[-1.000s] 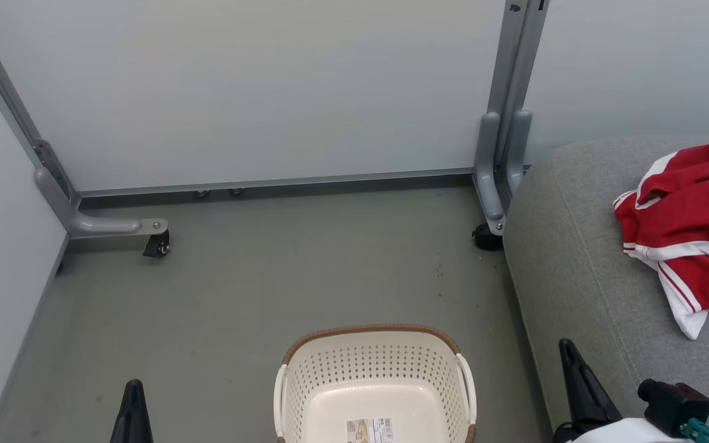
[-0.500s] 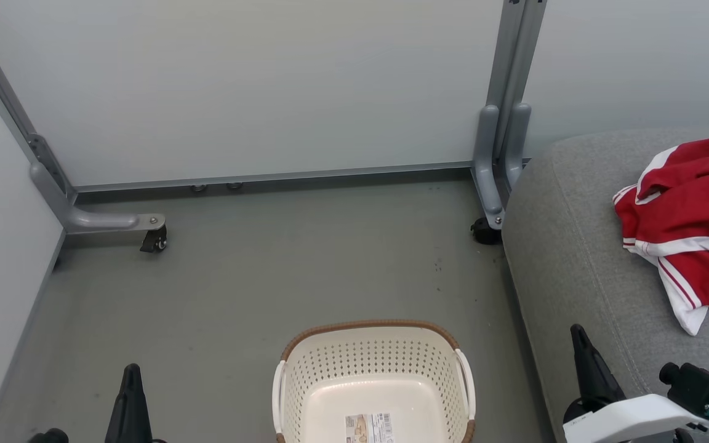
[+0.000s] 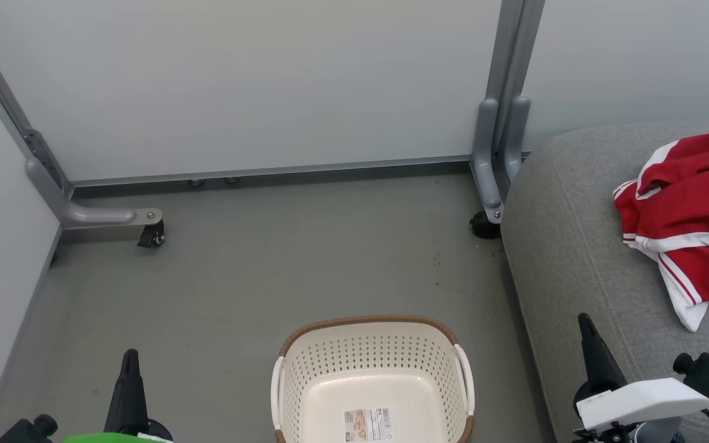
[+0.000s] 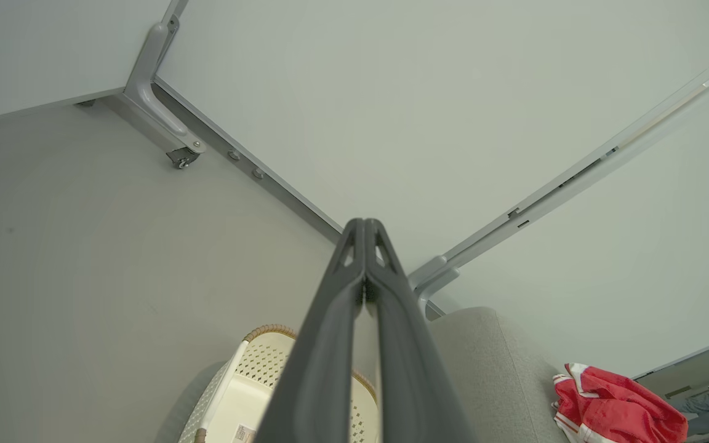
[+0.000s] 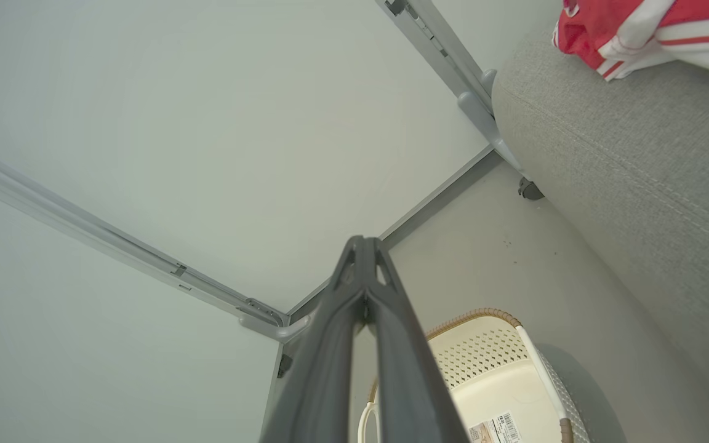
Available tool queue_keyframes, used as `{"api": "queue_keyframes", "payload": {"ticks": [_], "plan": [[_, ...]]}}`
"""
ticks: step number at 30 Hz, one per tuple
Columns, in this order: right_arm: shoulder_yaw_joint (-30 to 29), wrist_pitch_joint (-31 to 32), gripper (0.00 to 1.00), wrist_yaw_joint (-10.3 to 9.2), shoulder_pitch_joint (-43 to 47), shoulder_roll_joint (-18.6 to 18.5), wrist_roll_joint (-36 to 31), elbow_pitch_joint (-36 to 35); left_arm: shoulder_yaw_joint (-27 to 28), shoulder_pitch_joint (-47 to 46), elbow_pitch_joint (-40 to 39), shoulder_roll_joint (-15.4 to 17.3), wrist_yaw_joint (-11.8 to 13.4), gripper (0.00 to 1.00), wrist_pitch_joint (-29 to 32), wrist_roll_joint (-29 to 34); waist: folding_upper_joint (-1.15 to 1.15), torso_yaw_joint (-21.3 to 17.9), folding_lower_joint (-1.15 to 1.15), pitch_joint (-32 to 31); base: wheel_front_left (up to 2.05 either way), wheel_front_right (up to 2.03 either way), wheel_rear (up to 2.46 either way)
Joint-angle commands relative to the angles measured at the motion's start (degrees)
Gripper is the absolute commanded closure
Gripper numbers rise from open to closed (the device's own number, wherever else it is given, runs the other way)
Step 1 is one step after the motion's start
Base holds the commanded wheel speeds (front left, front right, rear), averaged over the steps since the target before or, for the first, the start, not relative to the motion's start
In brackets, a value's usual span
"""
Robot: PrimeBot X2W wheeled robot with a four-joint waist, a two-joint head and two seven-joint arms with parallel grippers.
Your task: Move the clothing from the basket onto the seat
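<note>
Since both pairs of fingers are pressed tip to tip with nothing between them, we read the left gripper [image 4: 365,234] and the right gripper [image 5: 364,246] as closed and empty. In the head view the left one hangs low over the grey floor [image 3: 268,277], just left of the basket [image 3: 367,321]. The right one hangs beside the near edge of the seat [image 3: 576,246], touching neither cloth nor plastic.

Moving outward, we find the basket standing on the floor between the two arms. The part of its bottom that we can see holds a paper label [image 3: 368,424] and no cloth. Its nearest portion is cut off at the picture's lower edge, so we cannot vouch for that strip.

Farther out, the clothing [image 3: 693,221] lies crumpled in a red and white heap on top of the seat, well apart from the basket. We cannot tell from the folds whether the heap is one piece or two.

We judge the task not yet done. What remains is picking up the clothing and putting it into the basket.
</note>
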Motion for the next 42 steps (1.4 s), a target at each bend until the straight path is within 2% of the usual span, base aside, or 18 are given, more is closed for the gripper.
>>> {"api": "queue_keyframes", "payload": {"ticks": [1,22,42], "plan": [[-0.4,0.4,1.00,0.02,-1.6,-0.3,1.9,-0.3,0.4,-2.0,-0.1,0.5,-0.3,1.00,0.4,-2.0,0.00,0.0,0.00,0.1,0.00,0.00,0.00],[-2.3,3.9,1.00,0.02,-4.6,-0.5,15.8,1.5,1.3,-6.2,2.9,0.7,-1.5,1.00,3.8,-15.7,0.00,-0.3,0.00,1.3,0.00,0.00,0.00],[-4.0,6.7,1.00,0.02,-7.0,-0.5,26.6,2.9,2.3,-9.6,5.4,0.7,-2.3,1.00,6.8,-26.3,0.00,-0.6,0.00,2.4,0.00,0.00,0.00]]}}
